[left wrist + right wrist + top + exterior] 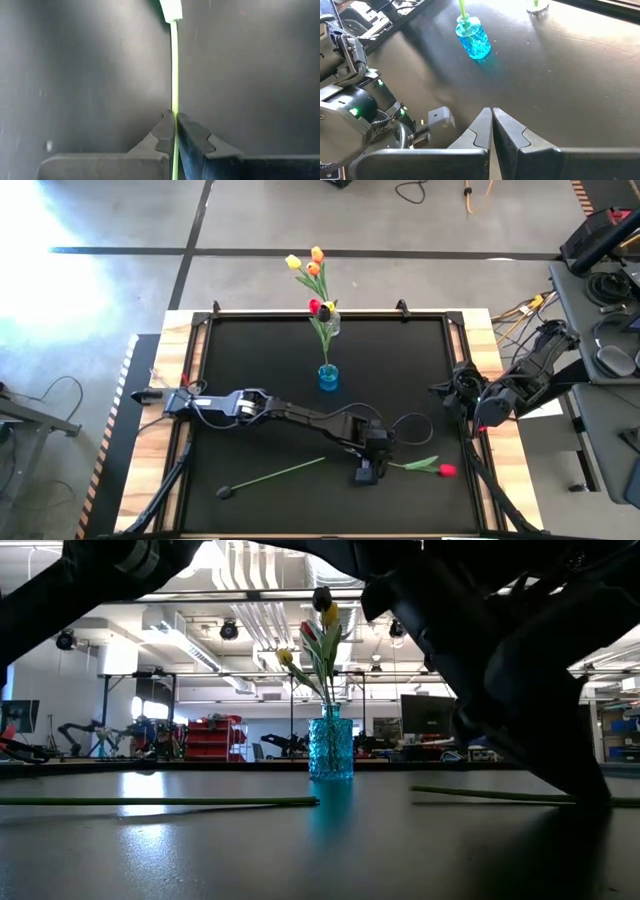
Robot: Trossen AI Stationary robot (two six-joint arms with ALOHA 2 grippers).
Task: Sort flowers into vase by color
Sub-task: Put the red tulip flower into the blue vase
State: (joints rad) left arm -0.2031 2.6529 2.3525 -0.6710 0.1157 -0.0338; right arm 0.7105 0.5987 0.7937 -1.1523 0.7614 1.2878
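A red tulip (446, 470) lies on the black table near its front right, and my left gripper (365, 475) is shut on its thin green stem. A second flower with a dark head (225, 492) lies on its stem (160, 802) at the front left. A blue vase (328, 377) at the table's middle holds stems with red and yellow heads (320, 308). A clear vase (331, 326) at the far edge holds orange and yellow heads (306, 264). My right gripper (492, 111) waits shut at the table's right edge and touches nothing. My left gripper pinches the red tulip's bare stem (174, 102) between its two fingers (192, 135), some way below the leaf (170, 7). The fingers slant down from the table's left. The stem runs straight on ahead of them toward the head and lies on the table.
The left arm (290, 415) reaches across the table's front half from the left. A dark cable (412, 423) loops beside its wrist. The right arm's base (490, 405) stands at the right edge. Bare black tabletop (250, 350) lies left and right of the blue vase.
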